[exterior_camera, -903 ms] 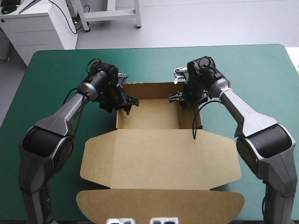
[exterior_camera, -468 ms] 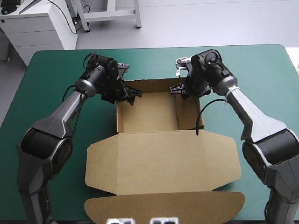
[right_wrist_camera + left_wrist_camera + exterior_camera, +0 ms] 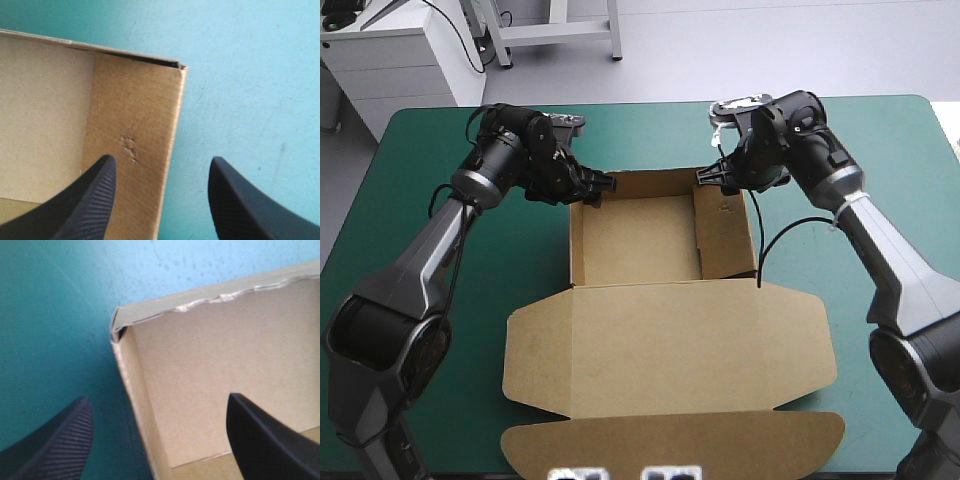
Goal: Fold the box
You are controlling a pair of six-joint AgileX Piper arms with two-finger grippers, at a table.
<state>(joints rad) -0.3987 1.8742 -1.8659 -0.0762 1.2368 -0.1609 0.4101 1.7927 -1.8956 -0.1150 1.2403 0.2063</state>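
Observation:
The brown box stands as an open tray in the middle of the table, its lid lying flat toward the near edge. My left gripper is open just above the tray's far left corner. In the left wrist view the box has its left wall running between the spread fingers of the left gripper. My right gripper is open over the far right corner. In the right wrist view the box has its right wall standing between the fingers of the right gripper.
The teal-green cover shows bare on both sides of the box and beyond its far wall. The lid's rounded front flap reaches almost to the table's near edge.
Both grippers have risen almost straight up from the tray's far corners. The arms have swung outward. The lid has shifted slightly to the right.

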